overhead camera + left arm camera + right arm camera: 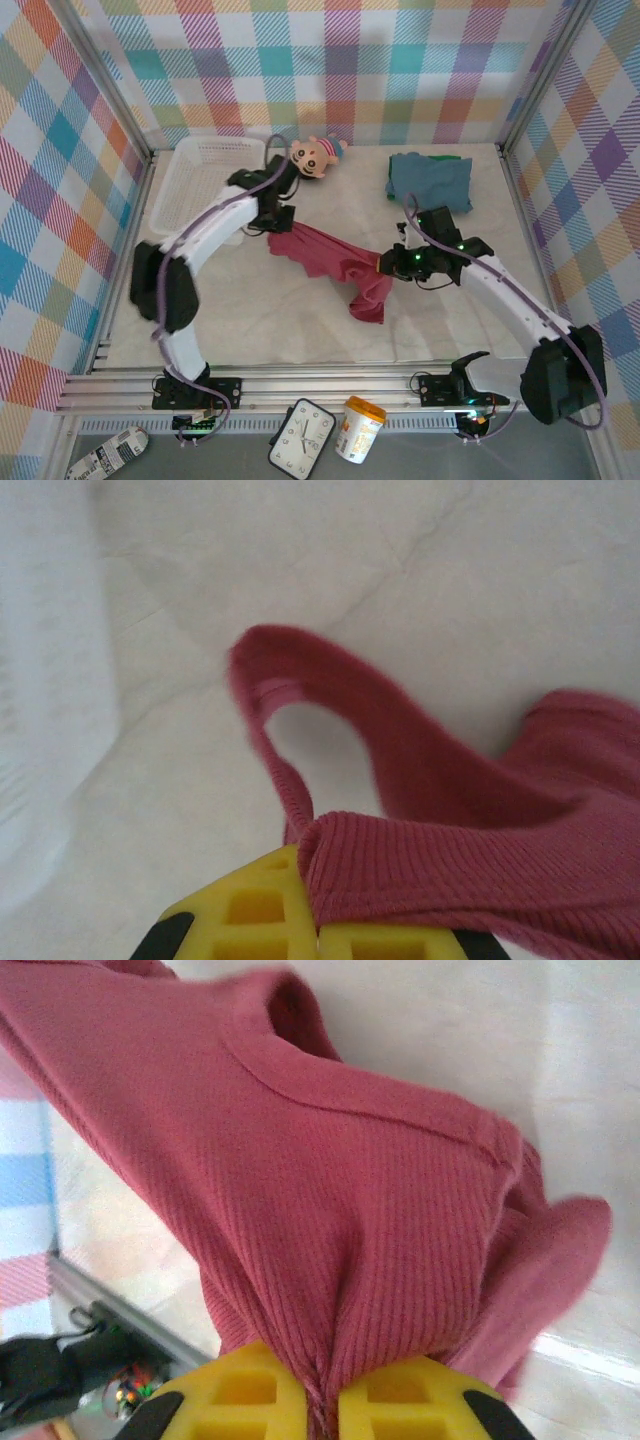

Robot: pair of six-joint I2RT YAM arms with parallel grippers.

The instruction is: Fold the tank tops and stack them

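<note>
At far left we mark the white mesh basket (195, 185) at the back of the table (300, 330), with the doll (316, 152) just beside its right corner. The left pincer (278, 222) is pressed together on the dark red tank top (335, 262). Its wrist view shows ribbed edge cloth caught between the yellow fingers and a strap loop hanging free beyond them. The top lies at mid-table, drawn out between both arms. Its long axis runs diagonally from back-left to front-right, with the strap end pointing toward the basket. The right pincer (392, 262) pinches a gathered bunch of the same cloth, and a loose tail droops toward the near edge. We cannot tell which part of the garment this bunch is. At back right the blue-grey tank top (428, 182) rests on the green tank top (440, 157), well apart from the red one. We judge the knit light, limp and stretchy. It will sag and crumple wherever unsupported, so it is best held at two corners or strap bases and kept taut.
</note>
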